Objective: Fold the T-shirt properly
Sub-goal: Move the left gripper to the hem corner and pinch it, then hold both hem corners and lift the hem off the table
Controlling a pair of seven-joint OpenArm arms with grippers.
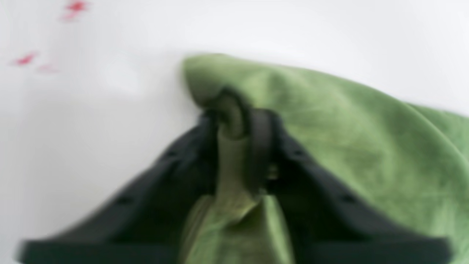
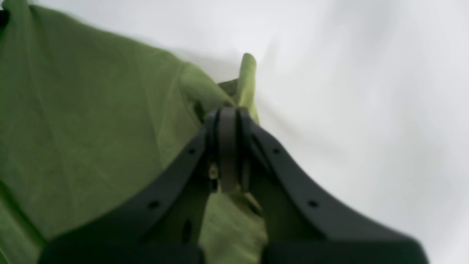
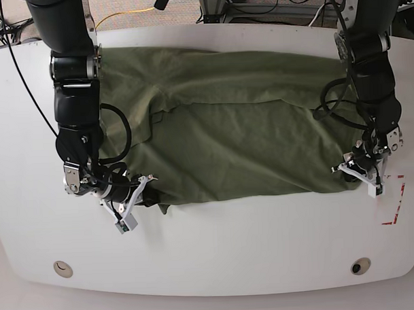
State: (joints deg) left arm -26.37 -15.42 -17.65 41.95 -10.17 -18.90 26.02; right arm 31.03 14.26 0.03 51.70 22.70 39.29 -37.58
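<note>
The T-shirt point(image 3: 227, 154) lies across the white surface point(image 3: 197, 257). My right claw pinches one near-edge corner and my left claw point(image 1: 236, 117) is closing on the other, perhaps shallowly; that view blurs. Thin, light cloth: it should sag between grips.

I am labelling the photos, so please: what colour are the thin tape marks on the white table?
Red; the marks show best in the base view.
</note>
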